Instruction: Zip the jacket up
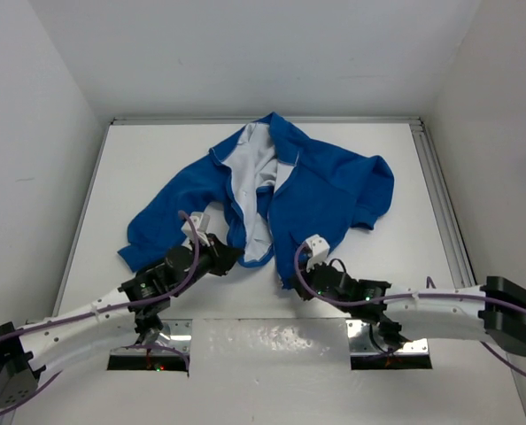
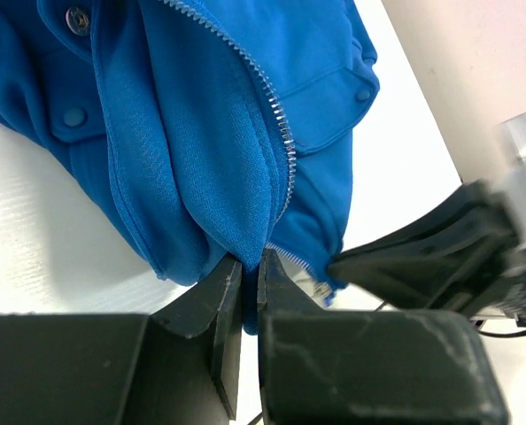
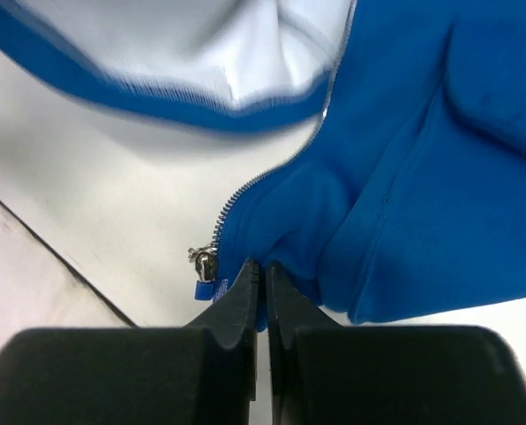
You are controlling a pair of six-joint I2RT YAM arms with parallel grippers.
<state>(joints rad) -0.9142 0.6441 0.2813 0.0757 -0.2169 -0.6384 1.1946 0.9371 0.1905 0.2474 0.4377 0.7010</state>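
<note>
The bright blue jacket (image 1: 316, 190) lies open on the white table, its white lining (image 1: 250, 168) showing in the middle. My left gripper (image 1: 232, 257) is shut on the bottom hem of the left front panel (image 2: 236, 212), beside the silver zipper teeth (image 2: 276, 115). My right gripper (image 1: 298, 282) is shut on the bottom corner of the right front panel (image 3: 351, 212). The metal zipper slider (image 3: 203, 262) sits at that hem just left of my right fingertips (image 3: 248, 282). The right gripper also shows as a dark shape in the left wrist view (image 2: 422, 248).
A raised rail (image 1: 440, 204) runs along the table's right side and white walls enclose the back and sides. Two metal base plates (image 1: 272, 341) sit at the near edge. A blue sleeve (image 1: 148, 235) spreads to the left, another sleeve (image 1: 378, 190) to the right.
</note>
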